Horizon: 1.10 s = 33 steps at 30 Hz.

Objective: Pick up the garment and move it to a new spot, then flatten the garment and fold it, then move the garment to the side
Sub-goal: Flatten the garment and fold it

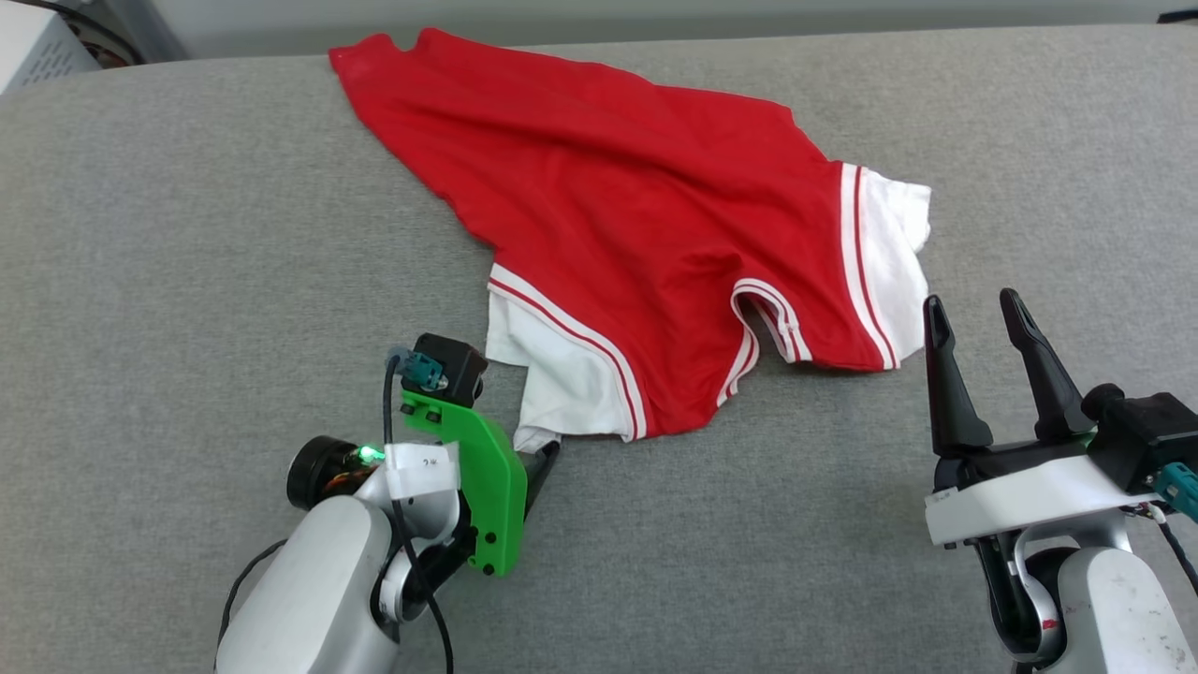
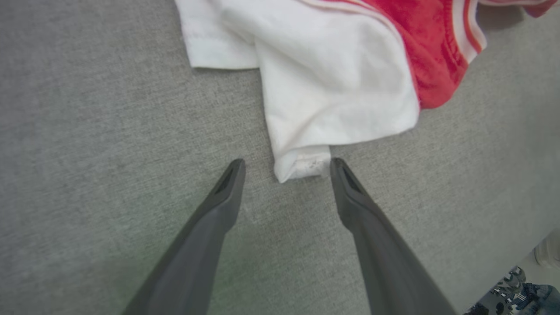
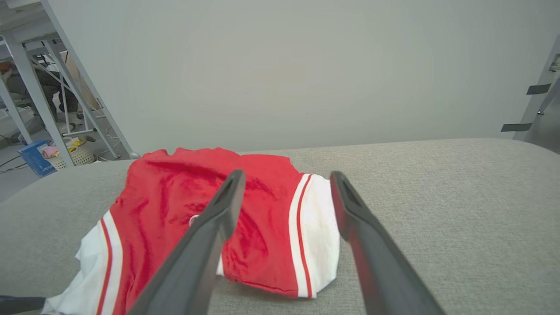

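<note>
lying crumpled on the grey padded surface (image 1: 187, 234), the garment (image 1: 608, 215) spreads ahead of both sets of fingers.

container check: one pale basket (image 3: 81, 154) sits far beyond the right gripper's (image 1: 972, 300) fingertips and off to their left in the right wrist view. its contents are too small to identify.

left gripper (image 2: 286, 161): fingers spread wide, nothing gripped. the folded corner of one white sleeve (image 2: 332, 87) lies between the two fingertips, just beside one tip; contact cannot be confirmed.

right gripper: fingers spread wide, nothing gripped, nothing touched. the tips point toward the second white sleeve (image 1: 894, 253), which lies near them, ahead and apart.

the red body of the garment extends from both sleeves away from the fingertips.

count: one garment, two white sleeves, two grippers, two dark fingers on each, one basket.
</note>
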Available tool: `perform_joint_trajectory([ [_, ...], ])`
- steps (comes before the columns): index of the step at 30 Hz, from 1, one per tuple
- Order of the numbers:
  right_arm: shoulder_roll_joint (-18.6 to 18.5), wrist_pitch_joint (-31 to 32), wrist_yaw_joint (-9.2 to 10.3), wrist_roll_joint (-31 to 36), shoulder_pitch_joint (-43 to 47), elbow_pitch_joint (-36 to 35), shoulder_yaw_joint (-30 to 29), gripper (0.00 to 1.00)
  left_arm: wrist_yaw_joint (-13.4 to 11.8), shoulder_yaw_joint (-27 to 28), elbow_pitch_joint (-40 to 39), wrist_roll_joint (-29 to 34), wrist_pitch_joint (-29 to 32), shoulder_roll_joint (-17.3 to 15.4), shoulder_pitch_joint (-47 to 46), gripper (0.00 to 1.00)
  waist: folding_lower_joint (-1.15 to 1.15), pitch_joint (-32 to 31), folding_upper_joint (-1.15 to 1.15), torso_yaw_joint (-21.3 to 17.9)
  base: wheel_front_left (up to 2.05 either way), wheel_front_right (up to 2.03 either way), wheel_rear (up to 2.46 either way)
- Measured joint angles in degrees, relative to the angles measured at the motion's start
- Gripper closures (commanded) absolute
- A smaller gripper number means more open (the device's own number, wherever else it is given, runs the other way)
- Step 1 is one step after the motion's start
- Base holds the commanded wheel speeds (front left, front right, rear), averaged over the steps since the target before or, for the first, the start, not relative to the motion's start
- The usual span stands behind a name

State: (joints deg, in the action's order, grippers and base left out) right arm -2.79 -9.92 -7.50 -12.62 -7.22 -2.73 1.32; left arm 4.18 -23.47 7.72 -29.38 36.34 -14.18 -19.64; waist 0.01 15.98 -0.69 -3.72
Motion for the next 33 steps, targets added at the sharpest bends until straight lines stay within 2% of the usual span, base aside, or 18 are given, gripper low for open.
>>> perform_joint_trajectory([
  [7,0.0,-0.4,0.0,0.0,-0.3,0.3,-0.2,0.0,-0.1,-0.5,3.5,0.1,-0.6,0.5,-2.0,0.0,0.0,1.2,0.0,-1.3,0.0,0.0,0.0],
  [8,0.0,-0.4,0.0,0.0,-0.3,0.3,-0.2,0.0,-0.1,-0.5,4.0,0.1,-0.6,0.5,-2.0,0.24,0.0,1.3,0.0,-1.4,0.0,0.0,0.0],
  [9,0.0,-0.4,0.0,0.0,-0.3,0.4,-0.2,0.0,-0.1,-0.5,4.5,0.1,-1.1,0.6,-2.2,0.93,0.0,1.3,0.0,-1.4,0.0,0.0,0.0],
  [10,0.0,-0.4,0.0,0.0,-0.3,0.5,-0.2,0.0,-0.1,-0.5,5.0,0.1,-1.6,0.7,-2.3,1.0,0.0,1.3,0.0,-1.3,0.0,0.0,0.0],
  [16,0.0,-0.5,0.0,0.0,-0.3,0.9,-0.5,0.0,-0.7,0.3,6.3,0.9,-5.6,0.4,-2.4,1.0,0.0,0.5,0.0,-0.7,0.0,0.0,0.0],
  [24,0.0,-0.4,0.0,0.0,-0.2,1.7,-1.0,0.0,-5.6,6.6,3.4,3.3,-17.2,-3.0,-1.4,1.0,0.0,-2.4,0.0,1.3,0.0,0.0,0.0],
  [30,0.0,-0.3,0.0,0.0,0.2,2.3,-0.8,0.0,-8.5,11.2,2.5,3.5,-21.3,-6.2,2.7,1.0,0.0,-4.4,0.0,3.7,0.0,0.0,0.0],
  [33,0.0,-0.1,0.0,0.0,0.5,2.4,-0.8,0.0,-9.0,12.8,3.4,3.5,-23.0,-7.6,5.2,1.0,0.0,-5.4,0.0,4.8,0.0,0.0,0.0],
])
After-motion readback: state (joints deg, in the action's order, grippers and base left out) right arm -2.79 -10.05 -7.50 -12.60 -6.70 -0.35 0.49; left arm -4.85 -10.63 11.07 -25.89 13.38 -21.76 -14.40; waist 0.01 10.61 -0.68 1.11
